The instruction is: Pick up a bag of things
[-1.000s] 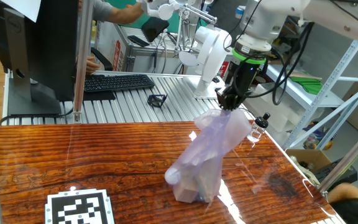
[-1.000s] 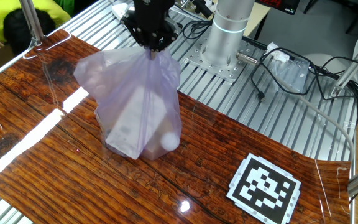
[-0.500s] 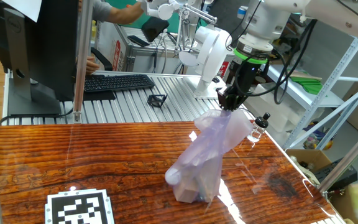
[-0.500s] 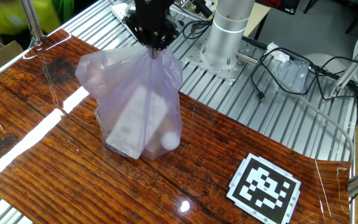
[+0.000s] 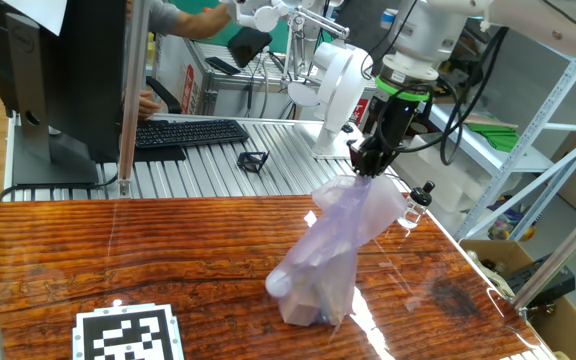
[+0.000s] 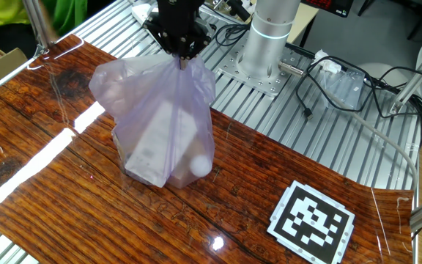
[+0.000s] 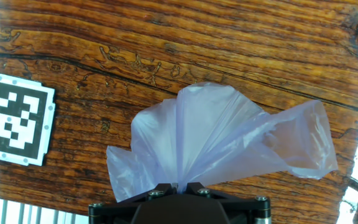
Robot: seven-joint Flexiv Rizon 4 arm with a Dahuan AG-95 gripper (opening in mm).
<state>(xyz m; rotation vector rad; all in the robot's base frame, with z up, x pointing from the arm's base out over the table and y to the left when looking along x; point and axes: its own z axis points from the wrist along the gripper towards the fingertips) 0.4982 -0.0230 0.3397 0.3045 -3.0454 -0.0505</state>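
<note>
The bag of things (image 5: 333,255) is a crinkly pale-lavender plastic bag with a white ball low in it (image 6: 198,167) and a pale boxy item inside. It stands stretched upward, its bottom resting on the wooden table (image 5: 118,260). My gripper (image 5: 365,170) is shut on the bag's gathered top, directly above it. It also shows in the other fixed view (image 6: 181,60). In the hand view the bag (image 7: 222,137) fans out below the closed jaws (image 7: 178,185).
A small clear bottle with a black cap (image 5: 416,205) stands at the table's right edge near the bag. A black-and-white marker tag (image 6: 312,221) lies on the table. A keyboard (image 5: 188,131) and a small black clip (image 5: 253,160) lie on the metal bench behind.
The bag and gripper have hardly moved. A person in yellow-green at the edge of one fixed view has shifted.
</note>
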